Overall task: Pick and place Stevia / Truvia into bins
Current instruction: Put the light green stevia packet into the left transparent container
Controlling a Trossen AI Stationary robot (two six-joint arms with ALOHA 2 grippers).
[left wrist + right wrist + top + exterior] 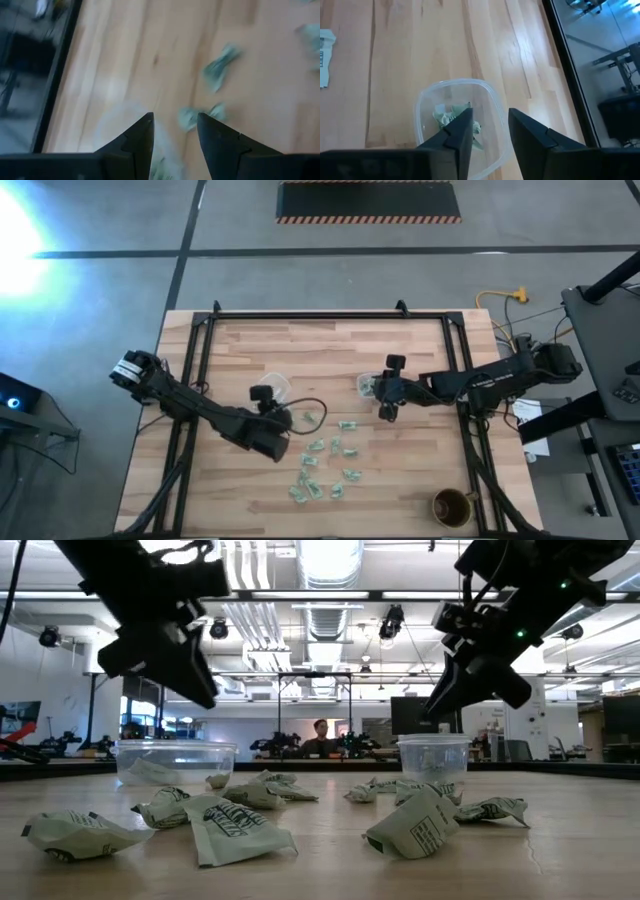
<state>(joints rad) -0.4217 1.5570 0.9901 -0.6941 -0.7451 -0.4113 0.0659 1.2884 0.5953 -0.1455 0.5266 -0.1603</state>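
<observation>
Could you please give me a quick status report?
Right gripper open over right bin. Left gripper open above left bin. Packets remain on table. No obstruction.

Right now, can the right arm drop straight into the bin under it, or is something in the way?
Probably yes. The right claw hangs open above the bin, which holds only a few packets with nothing across its rim. The left claw is off by the other bin.

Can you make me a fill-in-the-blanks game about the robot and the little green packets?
1. The right gripper is above a clear bin with green ___ inside.
2. Both grippers' fingers are ___, holding nothing.
3. The brown cup stands at a table corner on the ___ arm's side.
4. The left gripper is above the other ___.

Answers: packets; open; right; bin
</observation>
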